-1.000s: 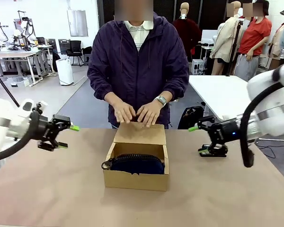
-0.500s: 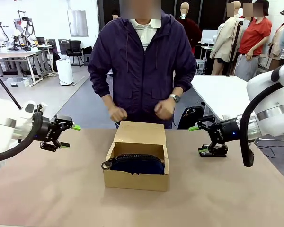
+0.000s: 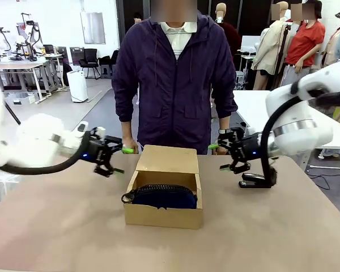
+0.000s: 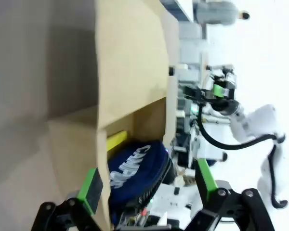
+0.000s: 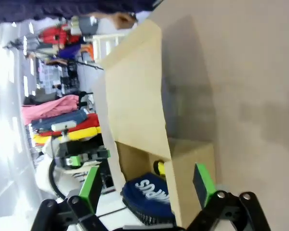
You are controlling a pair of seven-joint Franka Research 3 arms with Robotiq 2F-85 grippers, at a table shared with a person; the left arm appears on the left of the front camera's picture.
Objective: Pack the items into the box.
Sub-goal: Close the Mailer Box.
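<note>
Table (image 3: 56, 226): left hand (image 3: 118, 160), right hand (image 3: 219, 157) both wide open, empty, flanking box (image 3: 161, 216).

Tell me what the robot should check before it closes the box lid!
1. The navy pouch lies in the box: ok.
2. The yellow utility knife is in the box beside the pouch: ok.
3. The lid stands open and free: ok.
4. The left gripper and right gripper are open, one at each side of the lid: ok.
5. The pouch's loop is tucked below the rim: no.
6. The person's hand is off the lid: ok.
</note>
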